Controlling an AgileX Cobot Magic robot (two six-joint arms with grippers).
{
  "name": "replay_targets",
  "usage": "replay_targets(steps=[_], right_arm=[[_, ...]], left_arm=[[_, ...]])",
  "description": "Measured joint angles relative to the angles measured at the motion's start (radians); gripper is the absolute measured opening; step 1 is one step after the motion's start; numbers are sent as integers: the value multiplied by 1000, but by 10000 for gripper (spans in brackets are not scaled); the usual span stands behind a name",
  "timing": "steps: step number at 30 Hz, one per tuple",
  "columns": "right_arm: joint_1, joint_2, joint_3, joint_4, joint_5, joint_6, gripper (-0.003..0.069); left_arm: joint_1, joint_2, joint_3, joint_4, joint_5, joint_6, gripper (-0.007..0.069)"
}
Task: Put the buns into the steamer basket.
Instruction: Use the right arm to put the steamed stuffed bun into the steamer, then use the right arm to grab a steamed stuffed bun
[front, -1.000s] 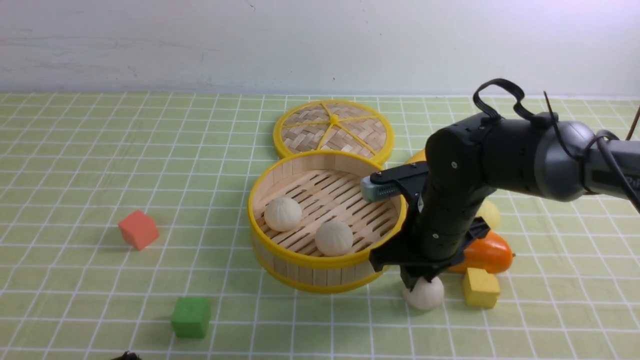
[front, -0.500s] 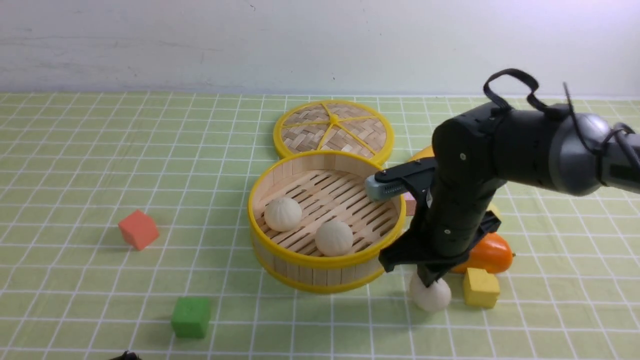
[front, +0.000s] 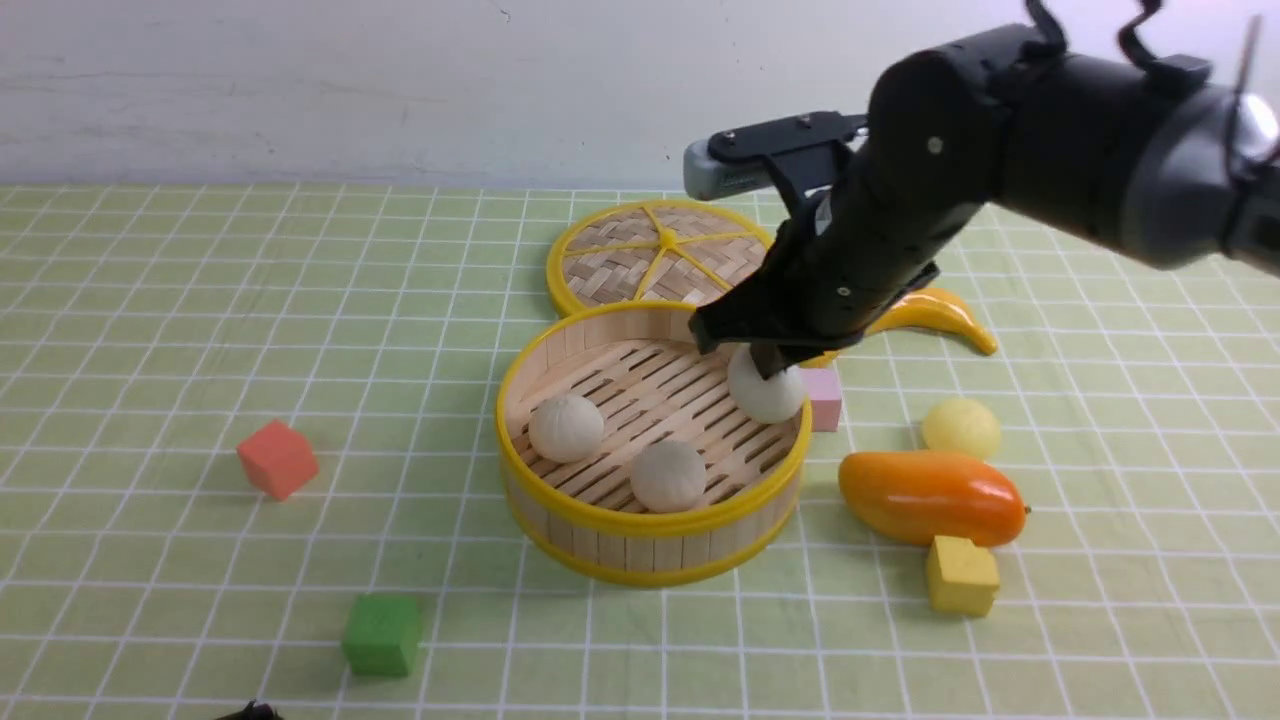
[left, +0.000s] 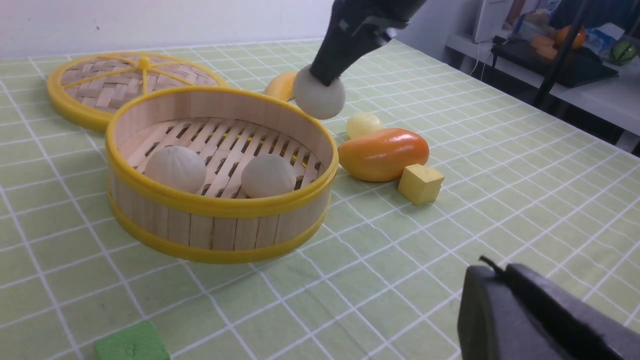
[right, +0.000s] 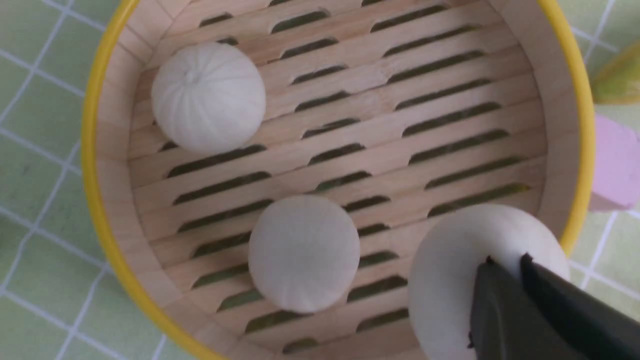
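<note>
My right gripper (front: 768, 362) is shut on an off-white bun (front: 765, 392), pinching its top. That bun hangs just above the right inner edge of the steamer basket (front: 640, 545); the right wrist view shows the gripper (right: 505, 262) and held bun (right: 450, 270) over the slatted floor by the rim (right: 92, 150). Two off-white buns (front: 566, 427) (front: 668, 476) lie inside the basket. A pale yellow round toy (front: 961, 428) rests on the cloth to the right. My left gripper (left: 500, 270) is shut and empty, raised in front of the basket (left: 215, 230).
The woven lid (front: 665, 255) lies behind the basket. A pink cube (front: 824, 398) touches the basket's right side. A mango (front: 930, 497), a yellow cube (front: 961, 576) and a banana (front: 935, 312) sit on the right. A red cube (front: 277, 458) and a green cube (front: 381, 633) stand on the left.
My right gripper closed on the bun lying in front of the basket's right side, then lifted it up and back to above the basket's right edge.
</note>
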Motion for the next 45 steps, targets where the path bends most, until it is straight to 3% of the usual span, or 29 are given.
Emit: replay_targets(steps=[10,13,19,23,28,29,31,35,38,45], right_arm=[[0,158,-72,-11,22,-2,44],[0,176,-73,-11,13,5,108],[0,149,-124,-10,67,63,400],[-1,50,-178,-26,150,48,486],[-63,-81,-174,-135,235,71,421],[-119,-105,-140,-152,268,106,360],[-193,-110,-68,-138,285,133,292],[-278,-79,66,-60,227,140,223],[-300,-38,122,-8,157,137,227],[-308,25,126,-13,23,136,281]], left_arm=[[0,0,0,0,-4,0,32],[0,0,0,0,-4,0,36],[0,0,0,6,-6,0,39],[0,0,0,7,-5,-1,41],[0,0,0,8,-2,-1,46],[0,0,0,8,-2,-1,48],[0,0,0,8,-2,-1,50],[0,0,0,9,-2,-1,50],[0,0,0,9,-2,-1,55],[0,0,0,9,-3,-1,57]])
